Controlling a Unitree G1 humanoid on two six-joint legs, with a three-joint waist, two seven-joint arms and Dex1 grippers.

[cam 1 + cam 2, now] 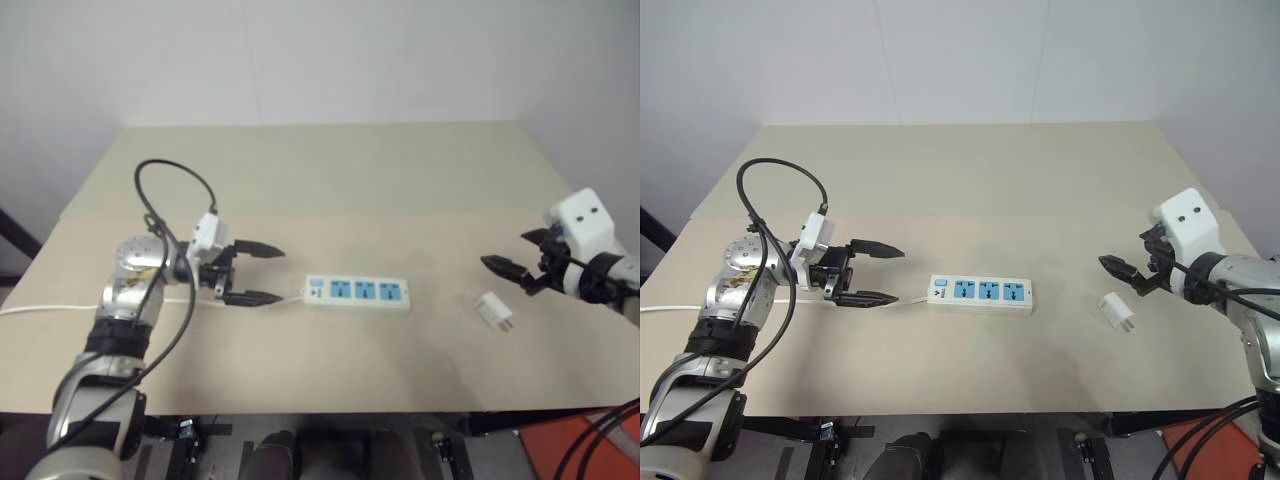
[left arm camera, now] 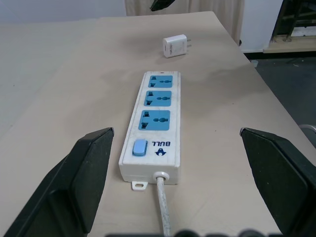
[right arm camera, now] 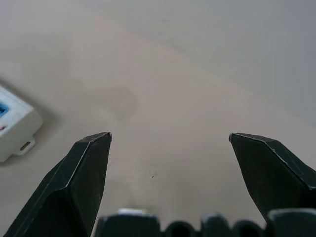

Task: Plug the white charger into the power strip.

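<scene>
Power strip: a long flat white plastic bar, the power strip (image 1: 358,293) lies flat near the middle of the table (image 1: 330,180), its long axis running left to right across the robot's view.
Strip face: three blue sockets (image 2: 156,106) sit in a row facing up; a small blue switch (image 2: 140,147) sits at the strip's left end.
Strip cord: a thin white cord (image 2: 163,207) leaves the strip's left end and runs off towards the table's left edge.
White charger: a small smooth white cube, the white charger (image 1: 494,311) lies on its side on the table, to the right of the power strip and apart from it.
Charger direction: its two short metal prongs lie level with the table and point away from the strip, towards the table's right front.
Table: a flat, matte, pale beige top with no pattern.
Left gripper: the left gripper (image 1: 253,273) hovers just left of the strip's switch end, pointing along the strip; its two tapered black fingers (image 2: 79,177) are spread wide, holding nothing and touching nothing.
Right gripper: the right gripper (image 1: 512,257) hovers right of the strip, just beyond the charger; its fingers (image 3: 81,180) are spread wide and empty, clear of the charger.
</scene>
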